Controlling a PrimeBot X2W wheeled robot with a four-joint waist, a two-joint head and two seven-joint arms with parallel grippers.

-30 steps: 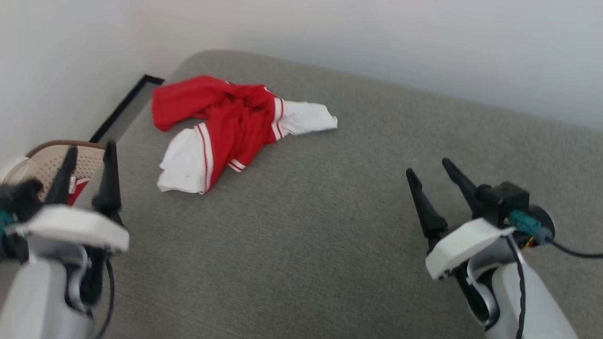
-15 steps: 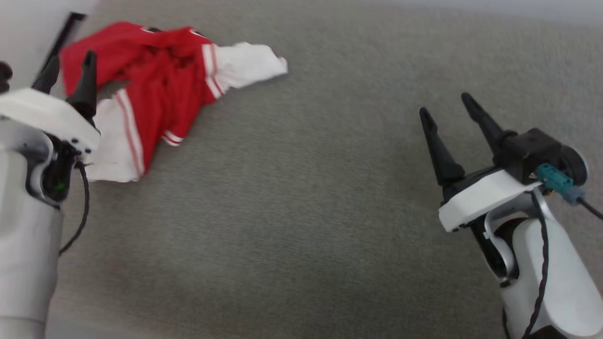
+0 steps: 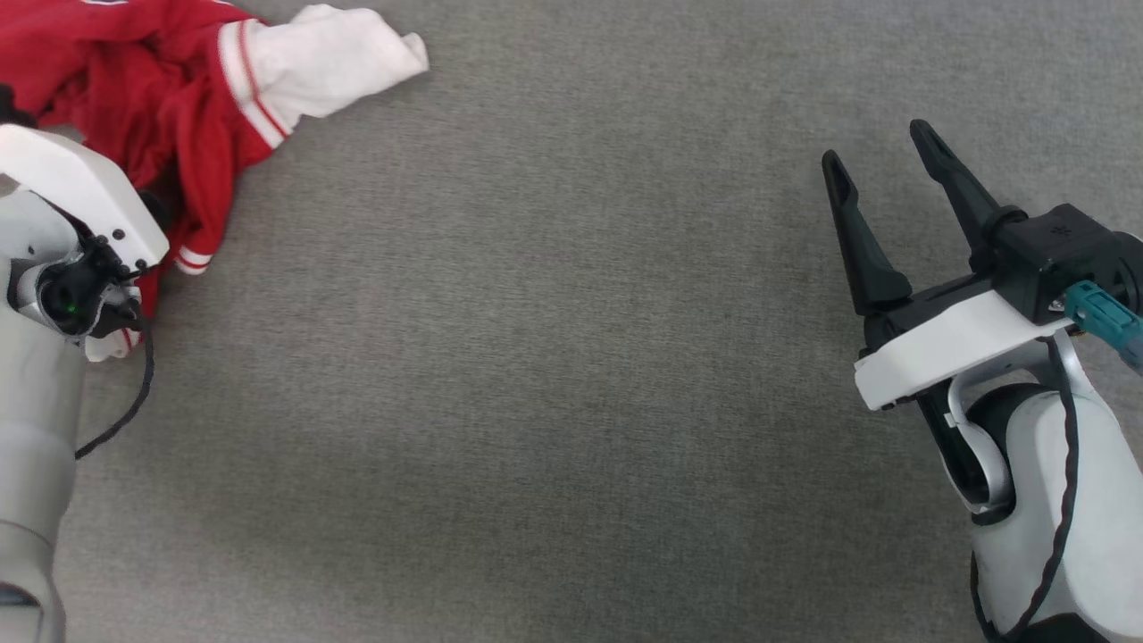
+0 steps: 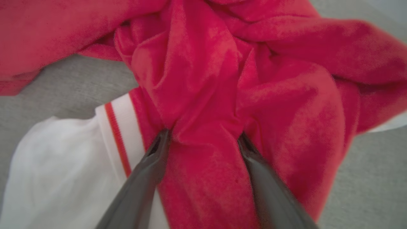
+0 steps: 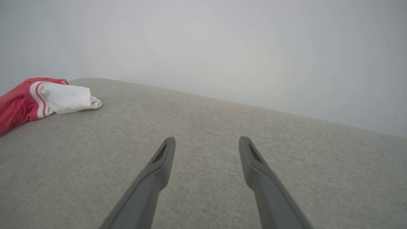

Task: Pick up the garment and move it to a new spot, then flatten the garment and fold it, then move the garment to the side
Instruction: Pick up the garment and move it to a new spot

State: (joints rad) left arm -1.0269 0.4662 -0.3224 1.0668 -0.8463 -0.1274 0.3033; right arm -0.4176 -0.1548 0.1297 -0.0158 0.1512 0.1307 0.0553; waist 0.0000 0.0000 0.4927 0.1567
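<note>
The garment [image 3: 179,107], a crumpled red shirt with white sleeve ends and striped trim, lies at the top left of the head view. My left arm's white wrist housing [image 3: 80,187] covers its near part. In the left wrist view my left gripper [image 4: 203,135] is open, its fingertips pressed into the garment [image 4: 203,79] with a ridge of red cloth between the spread jaws. A white sleeve [image 4: 63,165] lies to the left of the fingers. My right gripper [image 3: 878,146] stands open over bare surface far to the right, nothing between its fingers [image 5: 159,168]. The garment [image 5: 19,105] shows at the far left there.
A broad grey upholstered surface [image 3: 536,357] stretches between the two arms. A pale wall [image 5: 222,47] rises behind its far edge in the right wrist view.
The head camera has tilted down, shifting the whole picture. My left gripper has gone forward from beside the garment onto it, fingers now in the red cloth. The right gripper stays open.
</note>
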